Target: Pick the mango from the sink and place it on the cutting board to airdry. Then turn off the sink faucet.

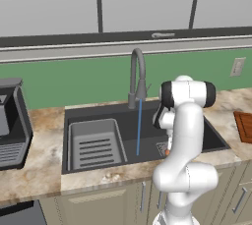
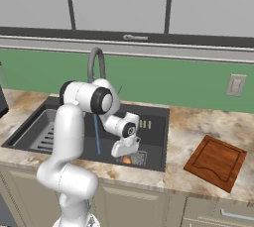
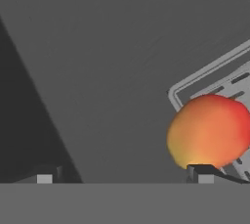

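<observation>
Hand view | gripper (image 3: 124,178) jaws spread wide, nothing held, low in sink (image 3: 97,71) | mango (image 3: 210,132) on drain grate (image 3: 234,78), off-centre by one fingertip, likely needs a sideways shift | faucet (image 1: 137,76) running, cutting board (image 2: 215,161) bare on counter, awaiting fruit.

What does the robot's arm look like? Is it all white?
Mostly white! The arm is made of fat, smooth, rounded tubes with dark bands at its joints, like black rings around its elbows. At the end sits a small white hand, the gripper, with two little dark finger tips. No cables or writing show on it.
</observation>
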